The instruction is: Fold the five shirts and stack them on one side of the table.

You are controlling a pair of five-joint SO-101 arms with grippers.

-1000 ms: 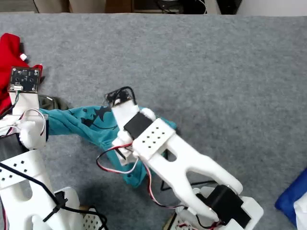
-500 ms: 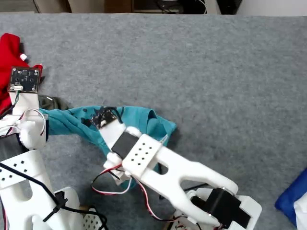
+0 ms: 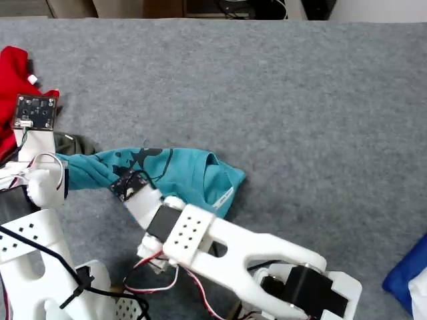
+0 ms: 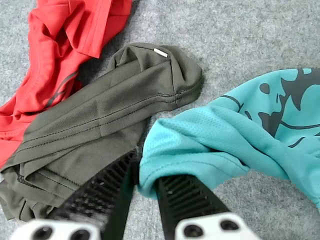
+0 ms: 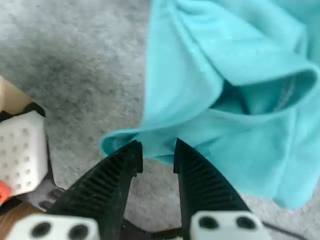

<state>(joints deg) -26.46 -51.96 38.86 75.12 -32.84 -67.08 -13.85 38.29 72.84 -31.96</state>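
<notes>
Grey felt covers the counter (image 3: 300, 100), and the teal shirt (image 3: 190, 175) lies bunched, not flat, in its near-left part, one end stretched toward the left edge. An olive shirt (image 4: 100, 125) lies crumpled below that end, clear of it. A red shirt (image 4: 65, 40) is heaped beyond it by the left edge, toward the far corner, and blue cloth (image 3: 408, 270) sits at the right edge. Assessed risk: the bunched body may twist rather than spread, spoiling the fold. A second risk is a missed grasp at the hem, where contact looks marginal. Left pincer (image 4: 145, 172): clamped on a rolled edge of the teal shirt, held up above the table. Right pincer (image 5: 157, 147): jaws a narrow gap apart, tips at the teal hem, nothing seen gripped.
</notes>
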